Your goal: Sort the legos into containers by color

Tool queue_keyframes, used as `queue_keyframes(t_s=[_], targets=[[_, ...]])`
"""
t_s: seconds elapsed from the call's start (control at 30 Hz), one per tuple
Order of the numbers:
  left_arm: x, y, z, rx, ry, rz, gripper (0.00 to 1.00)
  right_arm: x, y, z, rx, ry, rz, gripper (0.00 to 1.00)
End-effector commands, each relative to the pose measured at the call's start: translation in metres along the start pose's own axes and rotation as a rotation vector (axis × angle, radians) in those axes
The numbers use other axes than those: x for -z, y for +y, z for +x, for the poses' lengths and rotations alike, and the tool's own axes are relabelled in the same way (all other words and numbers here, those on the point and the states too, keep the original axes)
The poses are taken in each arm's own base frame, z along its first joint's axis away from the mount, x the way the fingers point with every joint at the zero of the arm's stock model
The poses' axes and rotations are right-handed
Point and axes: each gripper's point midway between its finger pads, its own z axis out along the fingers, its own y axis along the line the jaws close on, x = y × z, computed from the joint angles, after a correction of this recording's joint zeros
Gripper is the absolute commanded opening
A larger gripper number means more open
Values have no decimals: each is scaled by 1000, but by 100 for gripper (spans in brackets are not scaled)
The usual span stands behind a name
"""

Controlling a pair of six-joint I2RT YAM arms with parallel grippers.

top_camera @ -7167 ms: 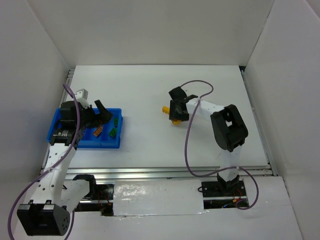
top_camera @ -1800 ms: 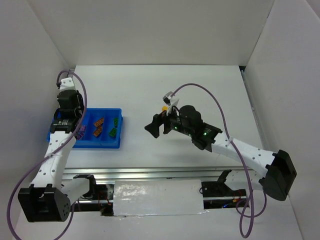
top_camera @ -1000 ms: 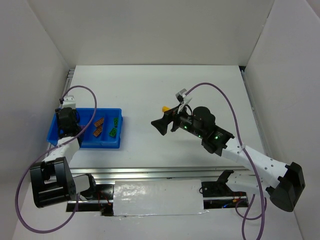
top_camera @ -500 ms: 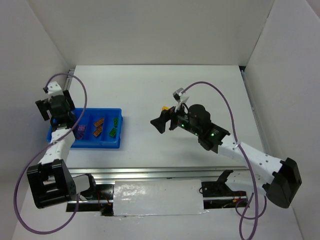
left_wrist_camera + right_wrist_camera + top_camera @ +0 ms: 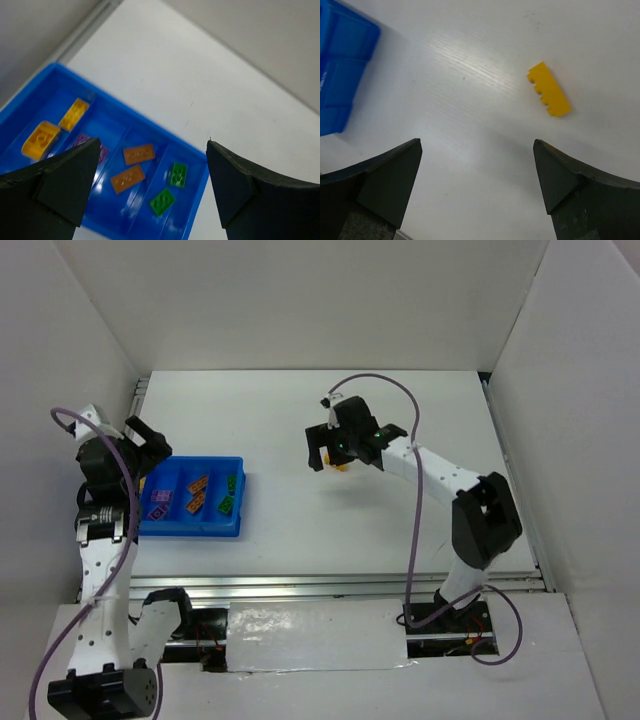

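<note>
Tray position: shallow bright blue plastic tray (image 5: 190, 529) sat by the left wall, close to the table's near edge. Its compartments held yellow bricks (image 5: 42, 138), purple bricks (image 5: 158, 506), orange bricks (image 5: 138, 154) and green bricks (image 5: 162, 201). Left gripper (image 5: 152, 150) hung over the tray's far-left corner, jaws wide apart, empty. Bare white table (image 5: 290, 430) separated the tray from the loose yellow plastic brick (image 5: 549, 90). Right gripper (image 5: 477, 145) hovered over that brick, jaws apart, holding nothing. Half a second before, it was near the brick.

Legos (image 5: 139, 154) lie in the blue tray (image 5: 107, 117); one yellow lego (image 5: 549, 90) lies outside.
</note>
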Motion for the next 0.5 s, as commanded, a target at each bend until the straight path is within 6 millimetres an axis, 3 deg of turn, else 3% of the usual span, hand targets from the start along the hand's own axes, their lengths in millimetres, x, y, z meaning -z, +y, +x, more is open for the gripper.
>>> queue_keyframes(t_s=[0.0,0.03,0.17,0.4,0.47], targets=[[15,16,49,17,267,-99,99,-6,-27,5,95,127,96,100],[18,16,53,26,294,-100,99,-14,-39,7,112,157,152,100],[44,14,39,53,273,-107,100,-41,-70,17,160,281,155,99],[60,6,51,-38,226,-45,99,-70,-91,22,202,351,179,96],[61,0,53,-60,229,-15,100,-79,-105,29,201,384,216,94]])
